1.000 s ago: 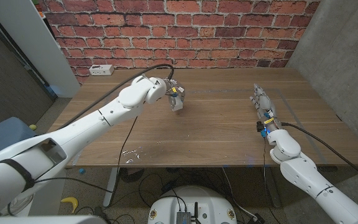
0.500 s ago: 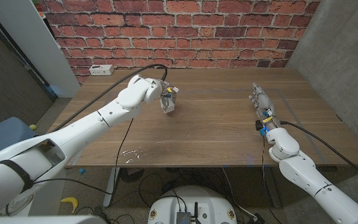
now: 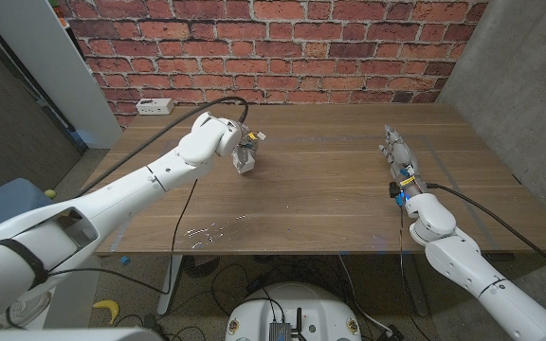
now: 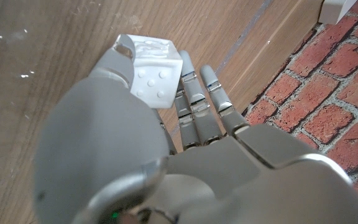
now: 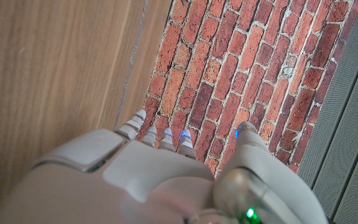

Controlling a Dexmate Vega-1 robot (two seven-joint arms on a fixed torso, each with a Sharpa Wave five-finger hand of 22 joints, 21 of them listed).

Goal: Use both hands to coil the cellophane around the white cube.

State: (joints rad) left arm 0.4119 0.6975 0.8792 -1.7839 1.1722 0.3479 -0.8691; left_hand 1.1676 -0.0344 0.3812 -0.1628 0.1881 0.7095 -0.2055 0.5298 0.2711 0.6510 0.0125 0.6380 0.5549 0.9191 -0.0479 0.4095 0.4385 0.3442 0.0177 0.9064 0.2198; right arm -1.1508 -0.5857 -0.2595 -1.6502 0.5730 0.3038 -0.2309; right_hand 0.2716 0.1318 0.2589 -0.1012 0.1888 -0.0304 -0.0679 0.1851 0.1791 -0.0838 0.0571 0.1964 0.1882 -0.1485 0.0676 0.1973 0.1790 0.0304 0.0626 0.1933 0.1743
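Observation:
My left hand [image 3: 243, 150] holds the white cube [image 3: 245, 163] over the far-left part of the wooden table [image 3: 330, 199]. The left wrist view shows the cube [image 4: 158, 77] as a dotted die pinched between thumb and fingers, with crinkled clear cellophane [image 4: 143, 45] on its upper face. Faint glints of clear film [image 3: 211, 228] lie on the table near its front edge. My right hand [image 3: 400, 156] is at the table's right side, far from the cube, with its fingers stretched out and nothing in it. The right wrist view shows that hand [image 5: 166, 168] pointing at the brick wall.
A white power strip [image 3: 154, 106] lies at the table's far-left corner, also seen as a white block [image 4: 339, 7]. A brick wall [image 3: 282, 47] stands behind the table and a grey wall [image 3: 529, 85] on the right. Black cables hang below the front edge.
My left hand has carried the cube leftward across the table. The glints of film near the front edge have shifted slightly. The right hand has not moved.

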